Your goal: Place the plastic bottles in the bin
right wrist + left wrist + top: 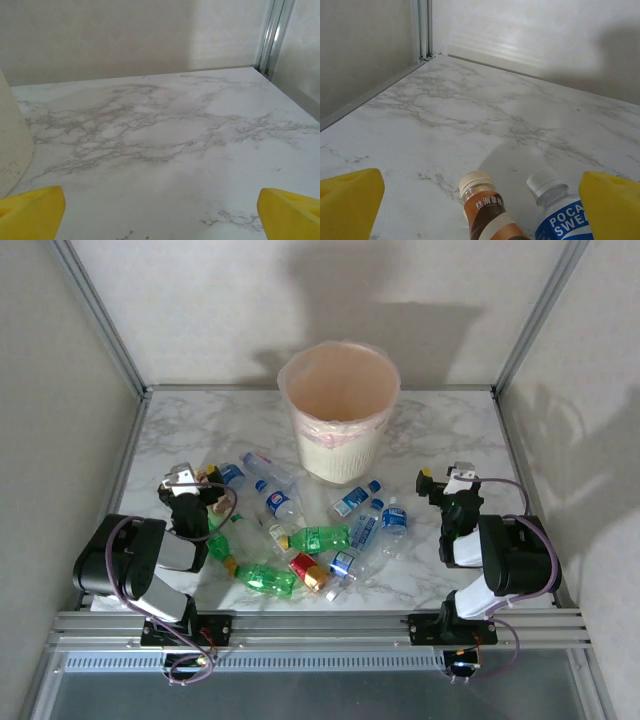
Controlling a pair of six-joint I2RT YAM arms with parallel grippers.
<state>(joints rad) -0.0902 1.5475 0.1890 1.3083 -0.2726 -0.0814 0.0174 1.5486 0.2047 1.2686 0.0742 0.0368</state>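
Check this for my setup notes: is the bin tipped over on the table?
No, the bin stands upright on the table, open mouth facing up, behind the bottles.

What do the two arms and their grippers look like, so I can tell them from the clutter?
The left arm and right arm are black, with bulky rounded joints and pale grey links. A thin purple cable loops along each. The left gripper and right gripper have blunt yellow fingers and a small white block behind them. I can read no markings.
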